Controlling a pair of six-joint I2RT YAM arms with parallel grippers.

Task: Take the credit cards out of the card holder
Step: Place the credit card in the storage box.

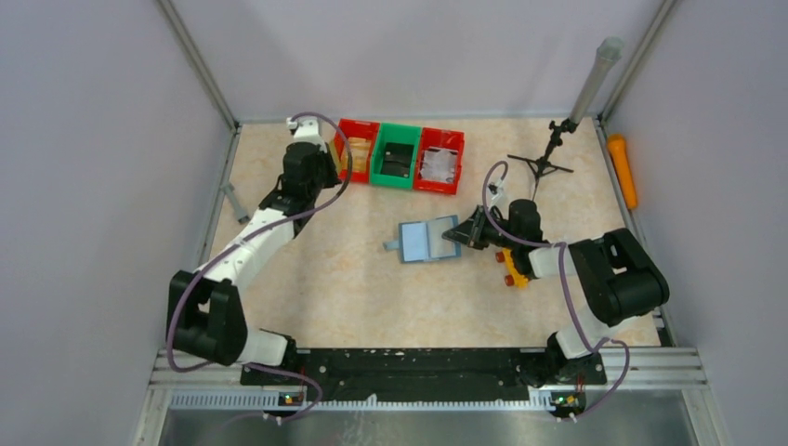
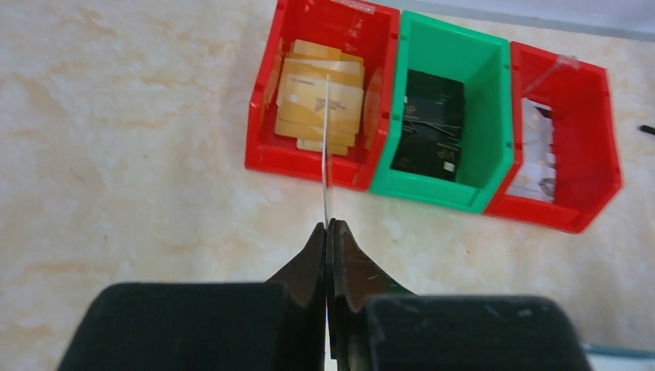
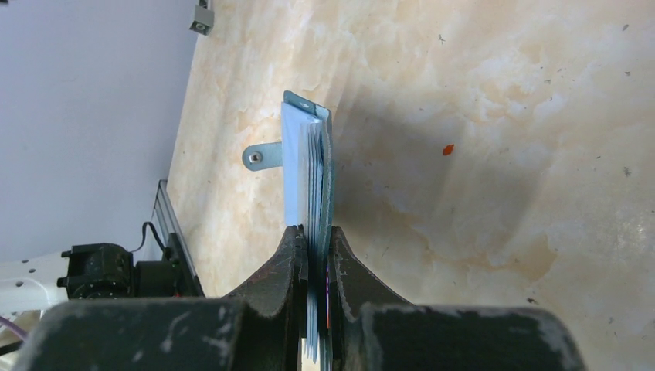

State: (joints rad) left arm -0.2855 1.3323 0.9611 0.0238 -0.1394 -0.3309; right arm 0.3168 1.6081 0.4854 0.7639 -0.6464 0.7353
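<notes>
Teal card holder (image 1: 428, 240): open, near the middle of the table (image 1: 353, 279).
Right gripper (image 3: 315, 236): clamped on the card holder's right edge.
Left gripper (image 2: 328, 232): pinched tight on a thin credit card (image 2: 327, 139), seen edge-on.
Credit card: seen against the left red bin (image 2: 305, 158), which holds yellowish cards (image 2: 309, 108).

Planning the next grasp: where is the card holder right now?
In the top view the card holder is centre-right, on the near side of the green bin, its right edge clamped in the right end effector.
</notes>
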